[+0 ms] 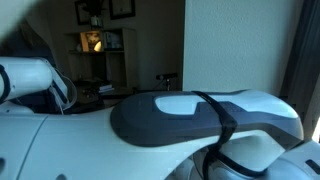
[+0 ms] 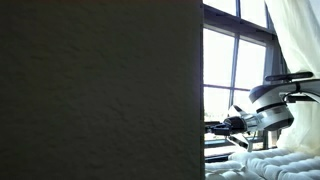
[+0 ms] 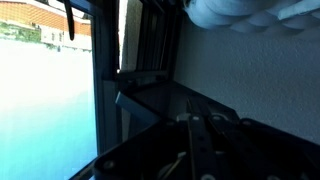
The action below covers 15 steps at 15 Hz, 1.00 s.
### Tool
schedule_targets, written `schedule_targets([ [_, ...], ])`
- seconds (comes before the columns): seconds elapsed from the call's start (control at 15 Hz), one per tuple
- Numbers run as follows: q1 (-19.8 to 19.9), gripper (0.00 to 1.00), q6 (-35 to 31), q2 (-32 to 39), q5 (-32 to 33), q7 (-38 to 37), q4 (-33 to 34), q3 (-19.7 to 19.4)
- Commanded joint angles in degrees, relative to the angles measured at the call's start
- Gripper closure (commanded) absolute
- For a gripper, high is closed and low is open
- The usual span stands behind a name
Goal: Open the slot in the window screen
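The window screen [image 3: 45,100] fills the left of the wrist view, bright and bluish, bounded by a dark upright frame [image 3: 108,90]. I cannot make out a slot in it. My gripper [image 3: 192,117] comes in from the bottom of the wrist view. Its two dark fingers are pressed together and point toward the corner beside the frame, with nothing visibly between them. In an exterior view the gripper [image 2: 212,126] reaches left along the window sill to the edge of a dark wall. The other exterior view shows the arm's white and dark body [image 1: 200,115].
A dark wall [image 2: 100,90] blocks most of an exterior view. A white curtain [image 2: 290,40] hangs by the window panes, and white cloth [image 2: 270,160] lies under the arm. A white bundle [image 3: 240,12] lies below the gripper. A shelf [image 1: 100,45] stands far back in the room.
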<state>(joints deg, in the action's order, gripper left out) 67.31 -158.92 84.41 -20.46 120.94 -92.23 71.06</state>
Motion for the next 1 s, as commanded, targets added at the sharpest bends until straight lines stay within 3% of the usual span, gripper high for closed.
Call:
schedule_targets([
  [0.0, 0.8, 1.0, -2.3, 0.0, -6.8, 6.8, -1.7, 1.5],
  [0.13, 0.7, 1.0, -3.4, 0.0, -12.7, 12.1, -1.5, 2.1],
  [0.2, 0.0, 1.0, -0.7, 0.0, -8.5, 7.7, 0.0, 0.4],
  [0.93, -0.1, 0.99, -0.7, 0.0, -9.0, 8.3, 0.1, 0.0],
])
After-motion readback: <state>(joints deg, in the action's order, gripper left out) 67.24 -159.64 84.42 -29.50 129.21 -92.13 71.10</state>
